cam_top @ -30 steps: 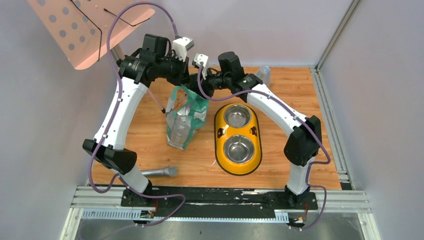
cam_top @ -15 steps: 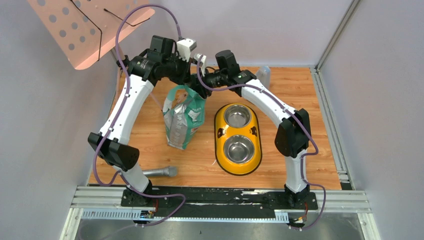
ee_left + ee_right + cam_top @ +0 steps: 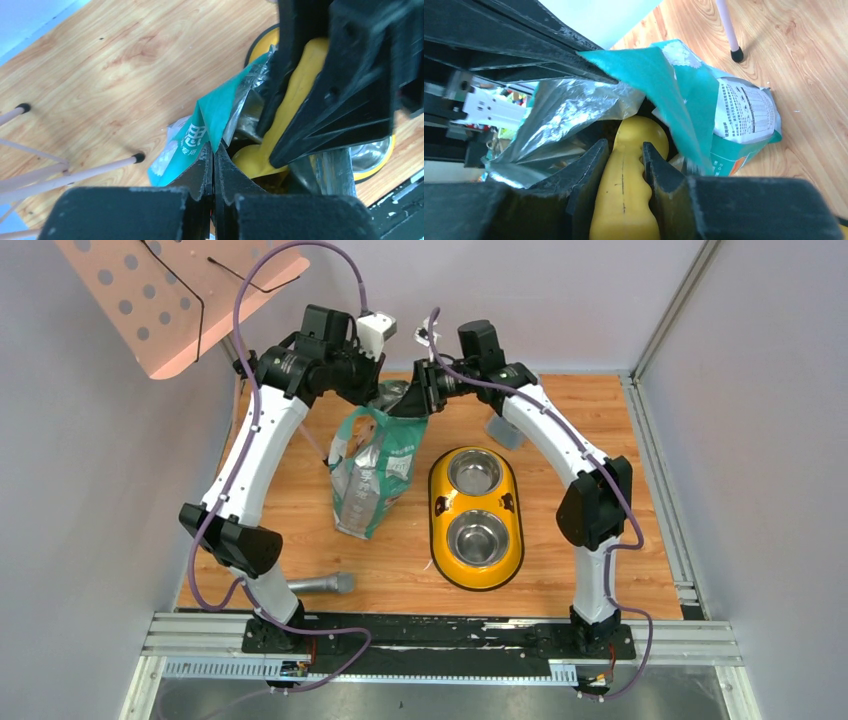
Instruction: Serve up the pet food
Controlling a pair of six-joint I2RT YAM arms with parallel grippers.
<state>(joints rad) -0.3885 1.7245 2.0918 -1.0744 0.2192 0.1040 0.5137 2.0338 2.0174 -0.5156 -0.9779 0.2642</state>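
Observation:
The green-and-silver food bag [image 3: 372, 475] stands on the wooden table, left of the yellow double-bowl feeder [image 3: 440, 530]. My left gripper [image 3: 214, 150] is shut on the bag's teal top edge [image 3: 212, 112] and holds the mouth open. My right gripper [image 3: 622, 150] is shut on the yellow scoop [image 3: 626, 195], whose bowl end [image 3: 255, 160] reaches down into the bag's mouth. A few brown kibble pellets [image 3: 272, 184] show dimly inside the bag under the scoop; the rest of the pet food is hidden. Both steel bowls [image 3: 474, 472] look empty.
A grey cylinder [image 3: 320, 584] lies near the front left. A clear container [image 3: 505, 430] sits behind the feeder, partly under the right arm. A perforated pink stand [image 3: 170, 295] rises at the back left, its thin legs [image 3: 75, 170] resting by the bag.
My right gripper has risen and tilted at the bag's mouth, with the scoop still in it. The bag's top has been pulled up and wider. The left gripper has barely moved.

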